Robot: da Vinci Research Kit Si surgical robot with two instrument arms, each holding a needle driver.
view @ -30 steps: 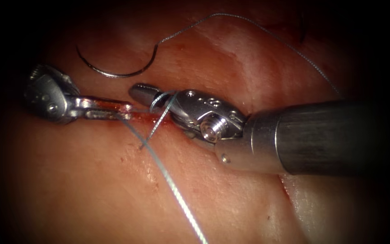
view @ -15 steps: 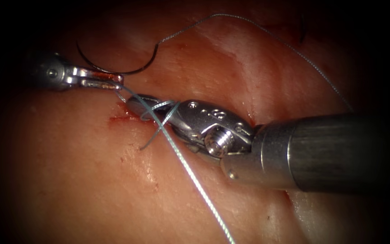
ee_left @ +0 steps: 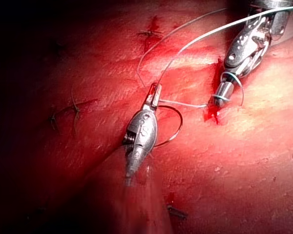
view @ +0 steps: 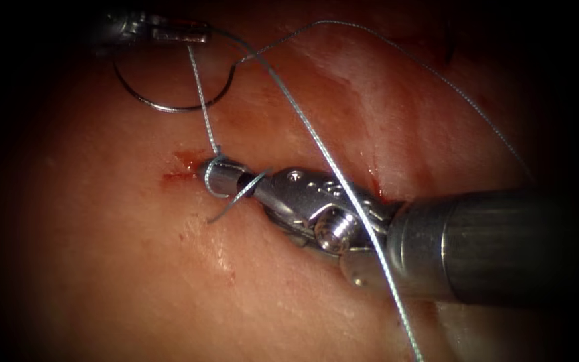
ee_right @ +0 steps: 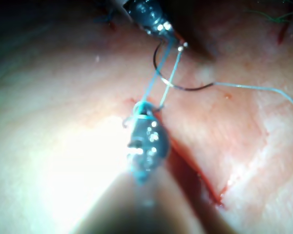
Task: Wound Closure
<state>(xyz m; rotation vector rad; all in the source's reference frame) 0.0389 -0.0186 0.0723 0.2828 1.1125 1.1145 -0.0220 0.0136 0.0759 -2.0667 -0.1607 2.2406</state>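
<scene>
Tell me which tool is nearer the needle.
Left. The left tool holds thread just above the needle lying free on the tissue; the right tool, thread-wrapped, sits below it.

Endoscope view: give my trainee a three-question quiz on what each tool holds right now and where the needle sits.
1. True or false: the left tool holds the needle.
2. What is looped around the right tool? A. the needle B. the thread C. nothing
3. Fill in: the needle lies free on the ______.

Key:
1. False; its jaws are shut on the thread.
2. B; the thread wraps around its closed jaws, by the red fluid.
3. tissue; neither tool grips the needle, and it is not in the tissue.
</scene>
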